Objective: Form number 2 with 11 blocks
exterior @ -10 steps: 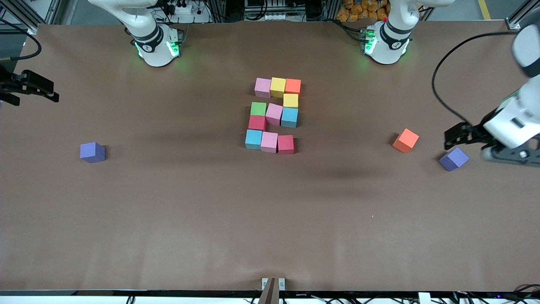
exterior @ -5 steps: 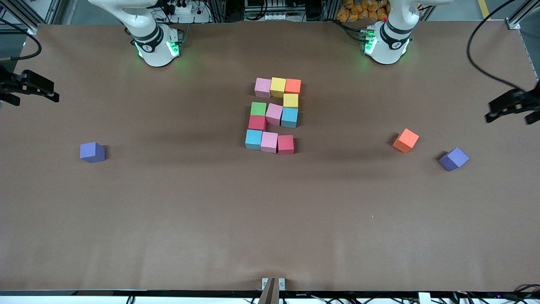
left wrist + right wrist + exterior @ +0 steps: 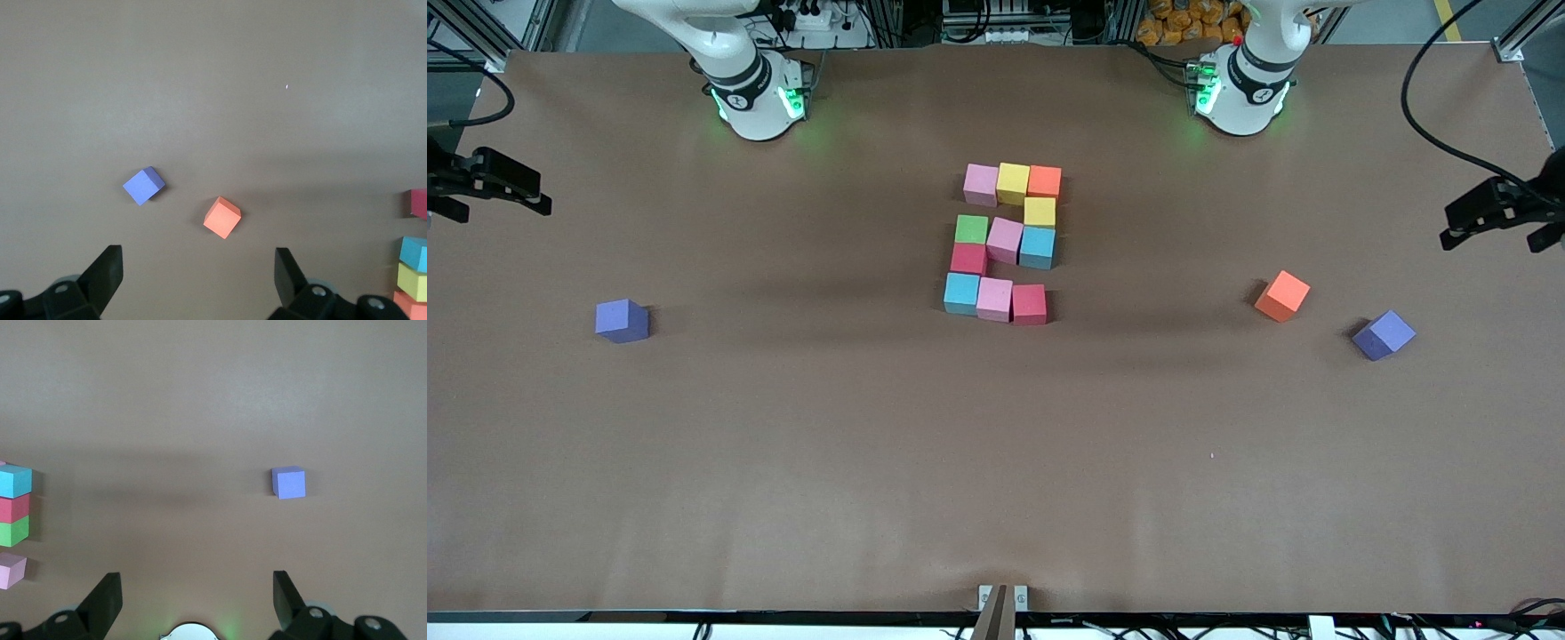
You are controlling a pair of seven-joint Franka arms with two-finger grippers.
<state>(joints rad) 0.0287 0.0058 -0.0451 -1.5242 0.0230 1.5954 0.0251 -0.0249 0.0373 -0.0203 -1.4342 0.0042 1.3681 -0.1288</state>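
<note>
Eleven blocks stand together mid-table in the shape of a 2. The row nearest the bases is pink (image 3: 980, 184), yellow (image 3: 1013, 182), orange (image 3: 1044, 181). Below come yellow (image 3: 1039, 212); green (image 3: 971, 229), pink (image 3: 1005, 240), light blue (image 3: 1037, 246); red (image 3: 968, 259); then light blue (image 3: 961, 292), pink (image 3: 994, 299), red (image 3: 1029, 304). My left gripper (image 3: 1494, 233) (image 3: 197, 267) hangs open and empty over the left arm's end of the table. My right gripper (image 3: 505, 212) (image 3: 195, 583) hangs open and empty over the right arm's end.
A loose orange cube (image 3: 1282, 295) (image 3: 222, 217) and a purple cube (image 3: 1384, 334) (image 3: 143, 185) lie apart toward the left arm's end. Another purple cube (image 3: 622, 320) (image 3: 288, 483) lies toward the right arm's end. The table's front edge (image 3: 996, 609) is nearest the camera.
My left gripper has lifted away from the purple cube and pulled back to the table's end, open and empty. The right arm and all cubes have not moved.
</note>
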